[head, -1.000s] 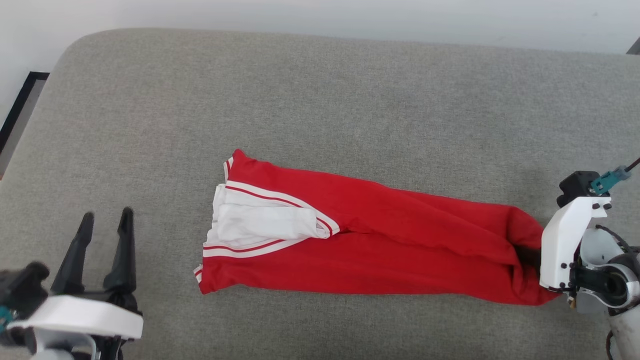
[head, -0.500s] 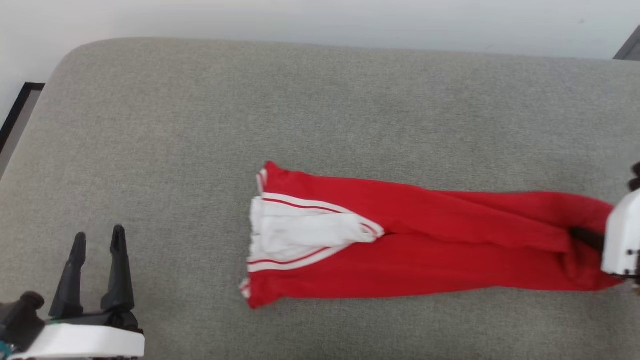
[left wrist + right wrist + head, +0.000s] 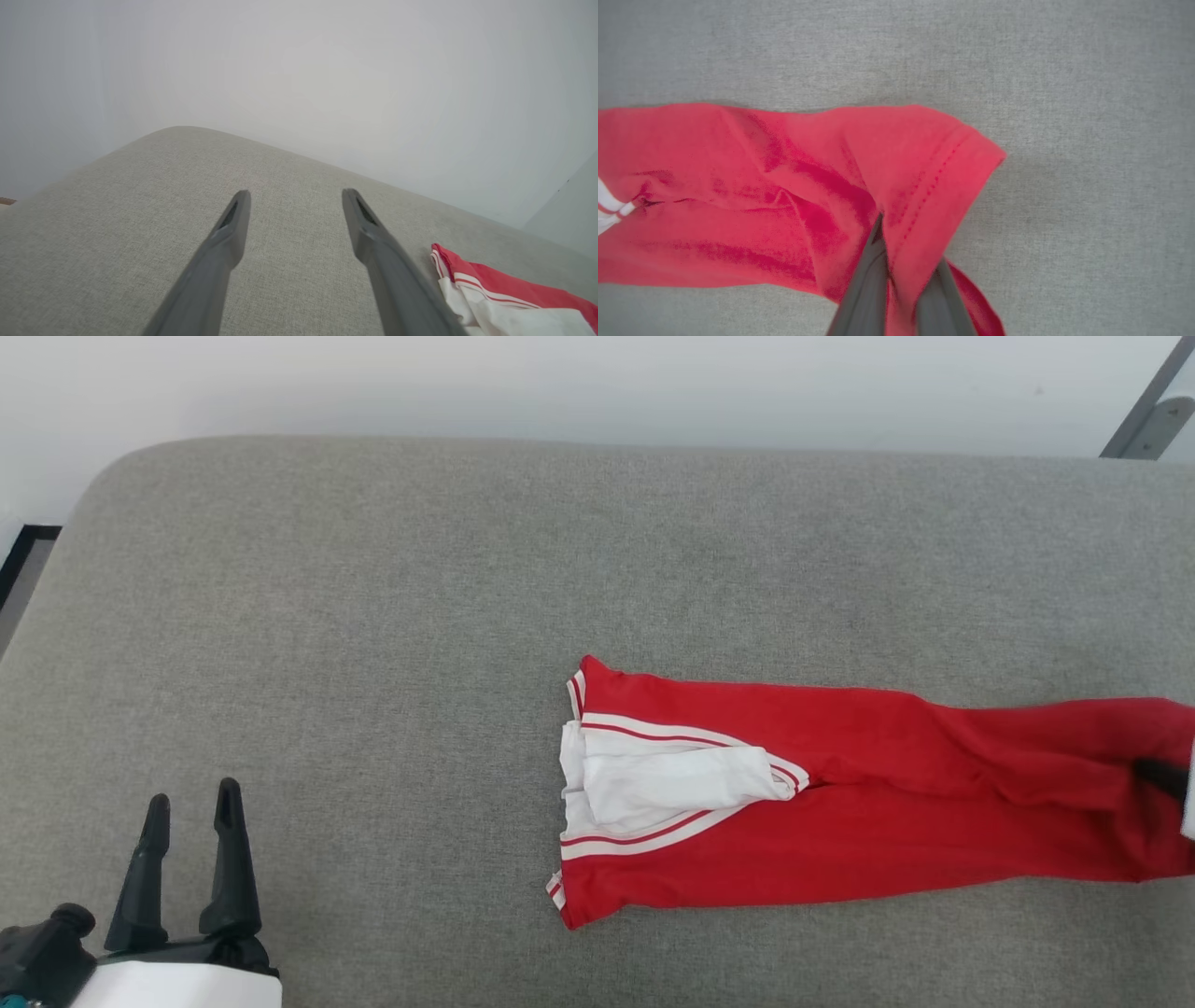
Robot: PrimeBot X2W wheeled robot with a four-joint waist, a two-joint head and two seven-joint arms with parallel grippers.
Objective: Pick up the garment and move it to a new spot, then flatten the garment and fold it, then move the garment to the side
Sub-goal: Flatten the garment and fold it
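The right gripper is pinched narrow on the stitched hem of the garment, a detail the right wrist view gives. From that grip the folded red jersey stretches long and flat across the grey cushion, its white sleeve end farthest off, as the head view shows. The left gripper stands wide, holding nothing, well apart from that sleeve end.

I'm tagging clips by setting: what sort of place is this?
Probably indoors, a home-like room or test set-up: a grey upholstered surface like a bed or sofa, a plain white wall behind, a red jersey on it.
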